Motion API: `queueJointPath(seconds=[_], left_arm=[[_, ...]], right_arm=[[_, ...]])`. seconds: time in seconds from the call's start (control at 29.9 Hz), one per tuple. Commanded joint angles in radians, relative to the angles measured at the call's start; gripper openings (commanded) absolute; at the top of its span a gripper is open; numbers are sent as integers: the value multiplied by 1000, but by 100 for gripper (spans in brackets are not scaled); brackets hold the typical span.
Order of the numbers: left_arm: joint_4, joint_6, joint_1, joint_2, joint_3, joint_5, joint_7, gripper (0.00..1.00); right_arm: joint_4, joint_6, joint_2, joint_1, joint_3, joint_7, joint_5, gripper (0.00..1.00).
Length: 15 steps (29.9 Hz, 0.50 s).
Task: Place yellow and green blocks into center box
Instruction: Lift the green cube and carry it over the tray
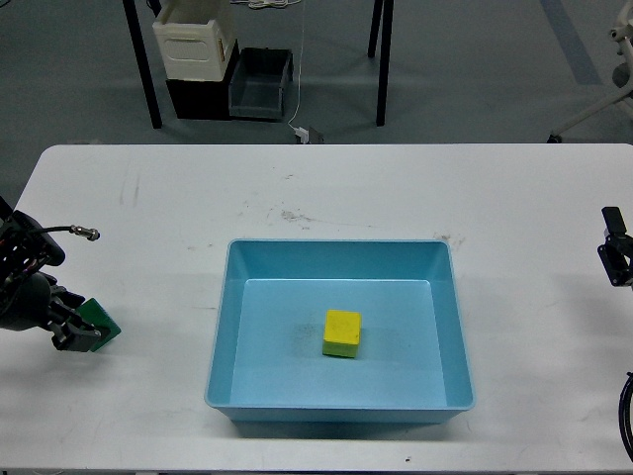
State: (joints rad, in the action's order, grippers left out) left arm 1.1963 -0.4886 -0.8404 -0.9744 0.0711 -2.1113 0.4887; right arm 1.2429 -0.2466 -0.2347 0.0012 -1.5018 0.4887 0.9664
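Right now my left gripper (87, 333) sits low at the left edge of the table (326, 188), and its two fingers are closed around the green block (102, 321), of which only a corner and one face show past the dark fingertips. Whether the cube is lifted or resting on the tabletop I cannot tell from this angle. From that pincer the center box (341, 255) lies to the right, well apart, with bare white surface between the block and the tray's near-left wall. The tray's long axis runs left to right across my view, so a straight sideways carry would meet its short left wall first, and I judge the block must ride above that rolled rim before I let go. The yellow block (342, 333) already rests on the tray floor, roughly central, so half the job looks done. My right gripper (615, 249) shows only at the far right edge, small and dark; whether its fingers are apart I cannot tell. The left arm is plainly the nearer one for this move.
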Motion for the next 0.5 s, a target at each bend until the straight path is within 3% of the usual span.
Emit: queueJointPath(seconds=[0.0,0.2,0.37,0.47], left_arm=[[0,0,1,-3,-5,-6,0,48],[2,0,-17,-17,2,7,0,30],[0,107,-80,-20,18,131,0,29],[20,110,-175,-30,16,252,0,29]], right_arm=[[-3,1,0,0,0,0,0,100],[-5,12,3,-1,2,0,0,100],[-5,17,6,-1,2,0,0,100],[-5,18,6,-1,2,0,0,100]])
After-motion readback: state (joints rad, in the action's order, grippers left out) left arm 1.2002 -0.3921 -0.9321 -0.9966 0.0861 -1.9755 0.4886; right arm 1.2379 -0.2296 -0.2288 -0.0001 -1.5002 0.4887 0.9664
